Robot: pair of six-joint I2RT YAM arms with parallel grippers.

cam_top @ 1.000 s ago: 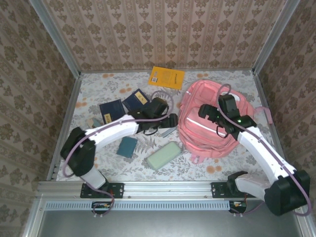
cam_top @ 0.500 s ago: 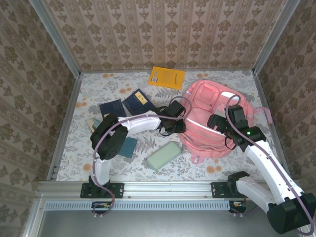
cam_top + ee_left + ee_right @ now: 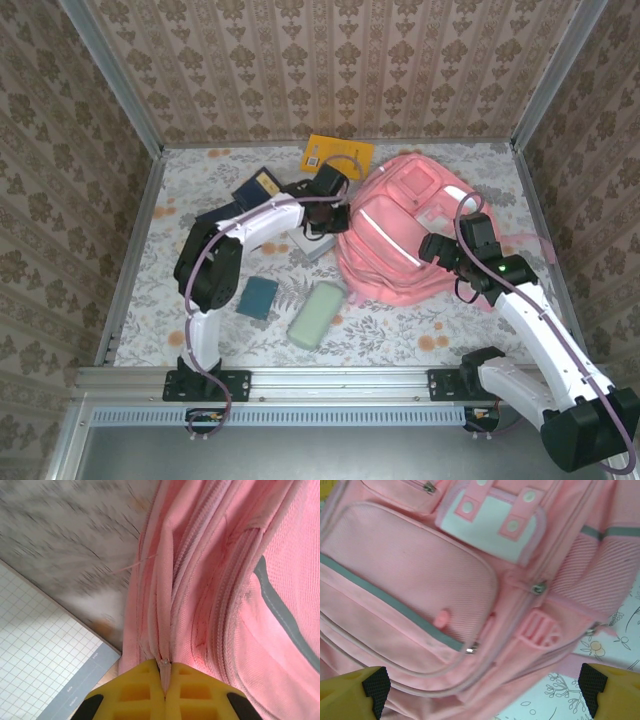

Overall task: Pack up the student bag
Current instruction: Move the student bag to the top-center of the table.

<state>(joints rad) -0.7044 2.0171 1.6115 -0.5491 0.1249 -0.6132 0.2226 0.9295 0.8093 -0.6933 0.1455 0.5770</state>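
Student bag [image 3: 400, 240]: pink woven-fabric backpack, soft and rumpled, lying front up on floral tablecloth [image 3: 200, 170], right of centre, turned at an angle. Fine ribbed weave on pocket panels, rounded pocket corners, thin grey stripe [image 3: 385, 605] across front pocket. Rounded white patch [image 3: 490, 522] with pink tabs near top. Small shiny metal zipper pulls [image 3: 538, 587].

Left gripper [image 3: 165, 669]: chunky yellow plastic fingers pressed together, clamped on thin fold of pink fabric beside zipper seam at bag's left edge. Grid notebook [image 3: 45, 655]: flat, white squared paper with grey border strip, just beside that edge.

Right gripper [image 3: 482, 690]: jaws wide apart, yellow fingers with black pads [image 3: 374, 686], over bag's front face, nothing between them.

Elsewhere on cloth:
- Flat yellow book [image 3: 338, 155] at far side, close to bag's top, partly behind left arm.
- Dark blue booklet [image 3: 258, 187] left of that.
- Square teal pad [image 3: 258, 297] toward near edge, apart from bag.
- Pale green oblong case [image 3: 316, 313], rounded corners, just beside bag's near-left corner.
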